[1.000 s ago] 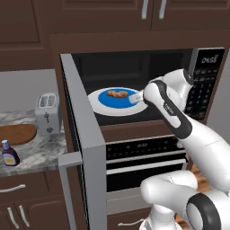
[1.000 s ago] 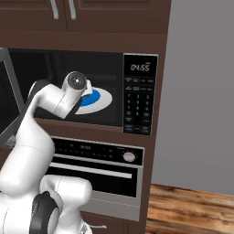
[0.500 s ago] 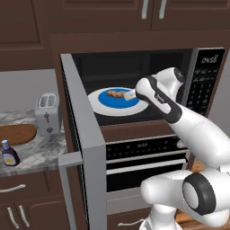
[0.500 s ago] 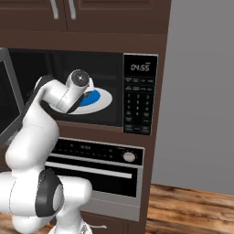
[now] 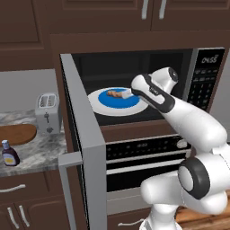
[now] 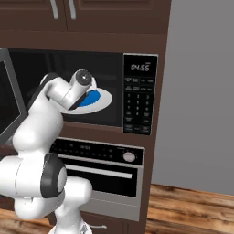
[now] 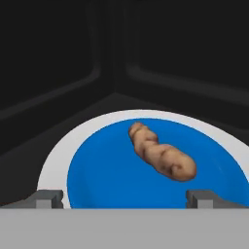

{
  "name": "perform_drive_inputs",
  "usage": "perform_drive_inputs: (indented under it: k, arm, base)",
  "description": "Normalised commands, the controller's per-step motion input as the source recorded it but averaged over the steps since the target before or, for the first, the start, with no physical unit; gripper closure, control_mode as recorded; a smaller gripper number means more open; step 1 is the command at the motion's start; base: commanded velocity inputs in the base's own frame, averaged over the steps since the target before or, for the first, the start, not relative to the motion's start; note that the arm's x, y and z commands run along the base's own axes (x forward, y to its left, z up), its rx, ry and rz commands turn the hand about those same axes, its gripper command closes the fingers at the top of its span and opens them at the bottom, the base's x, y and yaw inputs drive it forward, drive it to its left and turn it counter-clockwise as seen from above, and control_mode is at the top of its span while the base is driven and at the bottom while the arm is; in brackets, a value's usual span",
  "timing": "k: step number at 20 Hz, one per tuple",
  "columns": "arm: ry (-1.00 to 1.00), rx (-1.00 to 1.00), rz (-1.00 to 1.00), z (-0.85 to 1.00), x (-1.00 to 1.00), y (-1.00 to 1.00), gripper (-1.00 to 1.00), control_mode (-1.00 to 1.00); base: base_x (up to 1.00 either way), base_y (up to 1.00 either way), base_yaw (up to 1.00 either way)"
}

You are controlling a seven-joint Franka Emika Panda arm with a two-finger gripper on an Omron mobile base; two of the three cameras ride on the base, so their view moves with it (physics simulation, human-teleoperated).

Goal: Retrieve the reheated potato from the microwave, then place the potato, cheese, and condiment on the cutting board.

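The pincer (image 7: 126, 198) stood inside the open microwave (image 5: 148, 85), its two tips wide apart and holding nothing, just short of the potato (image 7: 160, 153). In the hand view the tips (image 7: 46, 198) showed low at either side, with the potato lying between and beyond them, not touched.

The potato was a small, elongated, lumpy piece, tan to brown-orange, with a narrower knobbly end pointing away and a thicker rounded end nearer the pincer. It lay slantwise on the blue centre of a round plate (image 7: 53, 160) with a white rim. The plate rested on the dark floor of the microwave cavity.

In the left base view the microwave door (image 5: 83, 148) hung swung out towards the camera. To its left, on the marbled worktop (image 5: 40, 152), stood a toaster (image 5: 47, 112). The reddish-brown cutting board (image 5: 15, 134) lay beside the toaster. The condiment (image 5: 9, 153), a squat brown bottle with a pale cap, stood nearer the worktop's front edge.
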Motion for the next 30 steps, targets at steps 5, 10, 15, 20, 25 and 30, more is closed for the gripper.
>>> perform_drive_inputs:
  k: [5, 10, 15, 20, 25, 30]
  arm:
    - [0.0, 0.0, 0.0, -0.05, 0.33, 0.02, -1.0, -1.0]
    - [0.01, 0.0, 0.0, -0.06, 0.27, 0.1, -1.0, -1.0]
    - [0.02, 0.0, 0.0, -0.08, 0.22, 0.09, -1.0, -1.0]
    - [0.03, -0.01, 0.0, -0.14, 0.21, 0.09, -1.0, -1.0]
    - [0.03, -0.02, 0.0, -0.05, 0.24, 0.03, -1.0, -1.0]
    - [0.04, -0.02, 0.03, -0.05, 0.17, 0.05, -1.0, -1.0]
  base:
    - [0.0, 0.0, 0.0]
    - [0.0, 0.0, 0.0]
    - [0.0, 0.0, 0.0]
    - [0.0, 0.0, 0.0]
    - [0.0, 0.0, 0.0]
    - [0.0, 0.0, 0.0]
